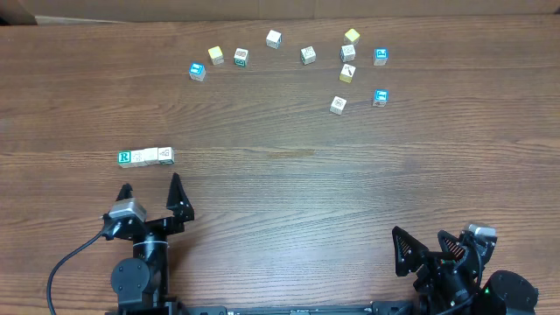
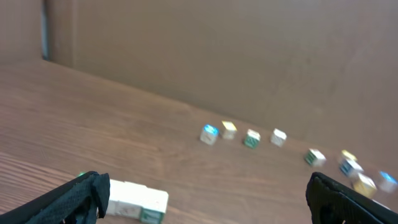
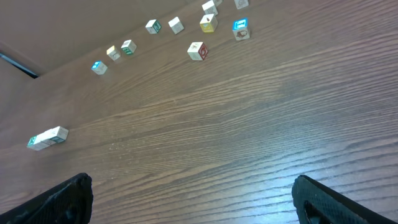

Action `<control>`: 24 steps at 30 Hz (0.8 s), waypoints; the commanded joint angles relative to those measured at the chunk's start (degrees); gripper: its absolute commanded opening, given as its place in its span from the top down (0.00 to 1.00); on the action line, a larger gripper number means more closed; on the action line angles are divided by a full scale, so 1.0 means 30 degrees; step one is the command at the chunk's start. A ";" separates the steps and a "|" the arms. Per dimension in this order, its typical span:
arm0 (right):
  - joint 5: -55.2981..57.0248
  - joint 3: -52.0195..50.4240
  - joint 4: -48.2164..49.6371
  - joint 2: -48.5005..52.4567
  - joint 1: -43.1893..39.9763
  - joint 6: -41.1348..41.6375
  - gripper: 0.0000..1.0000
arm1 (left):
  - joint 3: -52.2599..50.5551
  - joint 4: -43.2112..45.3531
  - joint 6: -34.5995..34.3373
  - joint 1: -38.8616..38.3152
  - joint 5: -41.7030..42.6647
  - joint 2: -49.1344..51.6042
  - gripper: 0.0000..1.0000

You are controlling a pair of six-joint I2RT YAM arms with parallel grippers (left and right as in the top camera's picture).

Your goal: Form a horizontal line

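**While both grippers are standing spread, the row is lying at the table's left**

As seen from overhead, the horizontal line is lying on the left part of the wooden table, a short straight row of small cubes touching side by side. Its green "R" cube is sitting at the left end, and the rest are showing pale faces. The left gripper is hovering just below the row with its fingers wide apart, touching nothing. The right gripper is waiting at the lower right, well apart from every cube, and its fingers are likewise parted and empty. Loose cubes are lying scattered along the far edge, among them a blue-faced cube and a yellow cube.

Where the left wrist camera is looking, the left gripper is showing one dark finger at each side of the picture. The horizontal line is lying low in the frame, partly hidden behind the finger on the picture's left. Whether it is touching that finger, I cannot tell. The loose cubes are blurring in the distance.

From the right wrist camera, the right gripper is holding its fingers spread over bare wood. The horizontal line is lying far off at the left edge.
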 commanded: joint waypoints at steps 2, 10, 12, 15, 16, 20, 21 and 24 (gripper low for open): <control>-0.0175 -0.0109 0.0044 0.0095 0.0066 0.0007 0.00 | -0.0124 -0.0503 -0.0262 0.0612 -0.0772 -0.0270 0.00; -0.0175 -0.0109 0.0044 0.0095 0.0066 0.0007 0.00 | -0.0117 -0.1537 -0.0117 0.0532 -0.0772 -0.0262 0.00; -0.0175 -0.0109 0.0044 0.0095 0.0066 0.0007 0.00 | -0.0117 -0.1559 -0.0117 0.0532 -0.0772 -0.0255 0.00; -0.0175 -0.0109 0.0044 0.0095 0.0066 0.0007 0.00 | -0.0117 -0.1566 -0.0117 0.0532 -0.0772 -0.0248 0.00; -0.0175 -0.0109 0.0044 0.0095 0.0066 0.0007 0.00 | -0.0109 -0.1574 -0.0117 0.0532 -0.0772 -0.0248 0.00; -0.0175 -0.0109 0.0044 0.0095 0.0066 0.0007 0.00 | -0.0109 -0.1574 -0.0117 0.0532 -0.0772 -0.0248 0.00; -0.0175 -0.0109 0.0044 0.0095 0.0066 0.0007 0.00 | -0.0109 -0.1574 -0.0117 0.0532 -0.0772 -0.0248 0.00; -0.0175 -0.0109 0.0044 0.0095 0.0066 0.0007 0.00 | -0.0109 -0.1574 -0.0117 0.0532 -0.0772 -0.0248 0.00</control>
